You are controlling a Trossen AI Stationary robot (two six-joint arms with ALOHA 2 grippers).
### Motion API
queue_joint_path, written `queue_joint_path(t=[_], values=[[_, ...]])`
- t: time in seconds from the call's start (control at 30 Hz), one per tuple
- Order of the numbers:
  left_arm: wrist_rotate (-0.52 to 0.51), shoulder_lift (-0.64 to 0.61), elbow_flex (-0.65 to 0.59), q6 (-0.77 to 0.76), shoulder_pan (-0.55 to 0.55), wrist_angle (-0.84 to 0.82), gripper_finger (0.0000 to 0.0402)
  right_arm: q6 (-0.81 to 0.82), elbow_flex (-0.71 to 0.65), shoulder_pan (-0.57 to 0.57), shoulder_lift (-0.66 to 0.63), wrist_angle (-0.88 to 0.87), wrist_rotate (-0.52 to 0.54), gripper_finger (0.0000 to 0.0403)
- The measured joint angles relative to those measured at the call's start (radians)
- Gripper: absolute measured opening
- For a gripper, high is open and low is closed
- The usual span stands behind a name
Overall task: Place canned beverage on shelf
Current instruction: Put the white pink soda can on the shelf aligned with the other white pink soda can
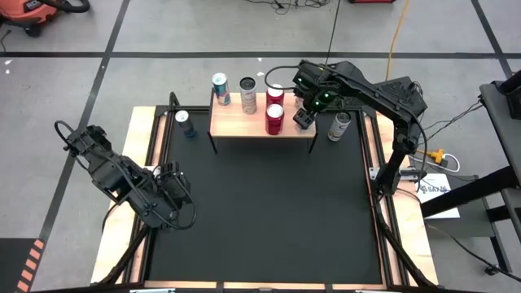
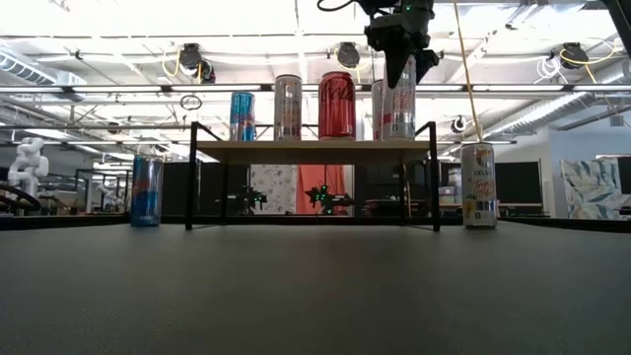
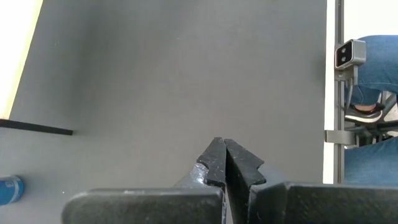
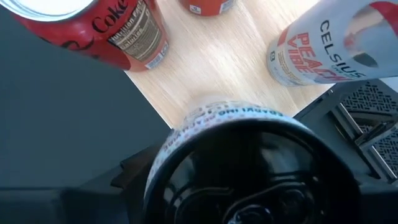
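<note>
Silver can grasped in right tool at shelf end, red cans beside; left tool clenched.

— On the small light-wood shelf on thin black legs?
— Upright cans in two rows.
— Beside it?
— One can on the black table mat at each end.

the red can on the shelf reads "coke" beside a nutrition panel too small to read. the white can standing on the shelf reads "celsius" and "peach vibe".
</note>
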Motion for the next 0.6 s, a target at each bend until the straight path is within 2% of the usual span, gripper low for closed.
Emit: queue_joint_path(t=[0.6], values=[[0.0, 0.0, 0.0, 0.001, 0.0, 0.0, 0.0, -0.009, 0.0, 0.0, 0.0, -0.021, -0.004, 0.0274]])
